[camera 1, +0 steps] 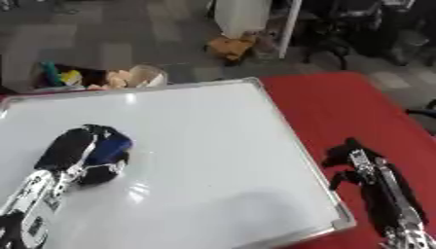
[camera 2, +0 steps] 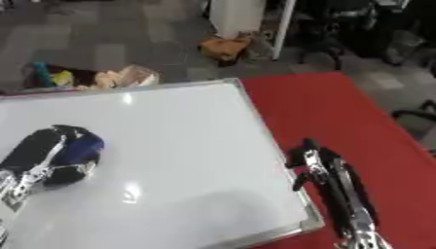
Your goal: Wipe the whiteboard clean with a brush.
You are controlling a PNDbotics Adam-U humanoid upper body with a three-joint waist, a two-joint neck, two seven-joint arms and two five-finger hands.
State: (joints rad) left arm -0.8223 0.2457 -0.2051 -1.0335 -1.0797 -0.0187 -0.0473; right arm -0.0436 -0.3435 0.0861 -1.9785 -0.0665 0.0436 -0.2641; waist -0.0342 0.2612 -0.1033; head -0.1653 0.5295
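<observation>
Left hand (camera 1: 81,153) comes in from the lower left, fingers curled over a blue brush (camera 1: 111,148) and pressing it down on the whiteboard (camera 1: 213,146). The brush sits under the fingers, its blue end showing on the hand's right side. The board surface around the hand looks white, with glare spots just right of and below the hand. Right hand (camera 1: 357,165) hovers off the board above the red tablecloth (camera 1: 340,107), just right of the board's metal frame; fingers bent slightly, holding nothing. Clutter on the floor beyond the board's far edge.
</observation>
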